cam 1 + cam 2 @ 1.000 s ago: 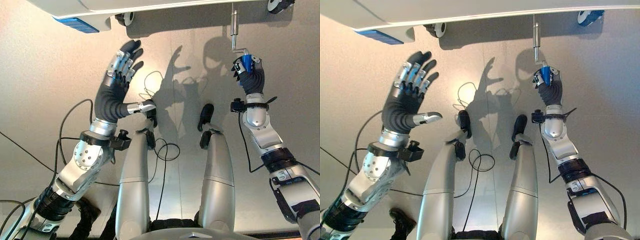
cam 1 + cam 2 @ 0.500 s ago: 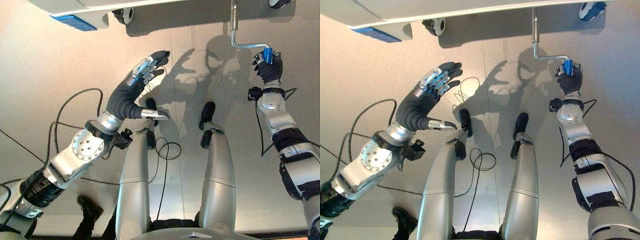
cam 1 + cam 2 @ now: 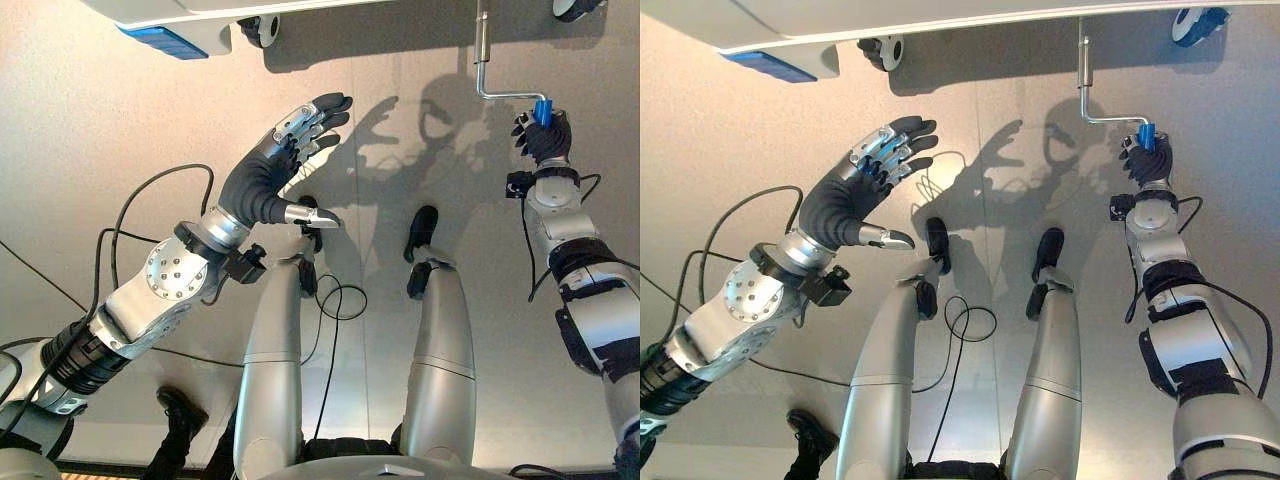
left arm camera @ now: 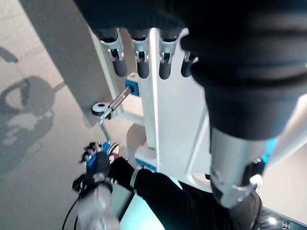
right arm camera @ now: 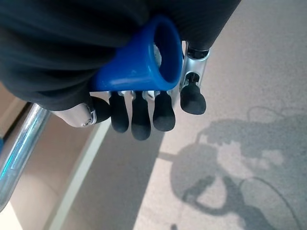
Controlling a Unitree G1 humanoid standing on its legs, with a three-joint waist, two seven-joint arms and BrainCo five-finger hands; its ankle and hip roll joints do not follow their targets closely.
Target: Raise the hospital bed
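The blue handle (image 3: 542, 110) of the bed crank is held in the right hand (image 3: 541, 138), whose fingers (image 5: 142, 117) are curled tightly round it, as is seen closely in the right wrist view. From this handle a silver crank arm (image 3: 505, 96) runs sideways and then bends up into a straight shaft (image 3: 482, 45), which goes under the foot end of the hospital bed (image 3: 190, 14). The bed frame is white, with a blue pad (image 3: 158, 41) at one corner, and dark caster wheels (image 3: 261, 29) are seen below its edge.

The left hand (image 3: 272, 167) is raised in the air, well apart from the crank and from the bed, with the fingers straight and spread and the thumb held out to the side; nothing is held by it.

The floor (image 3: 90, 150) is a smooth, pale beige surface, and strong shadows are thrown on it.
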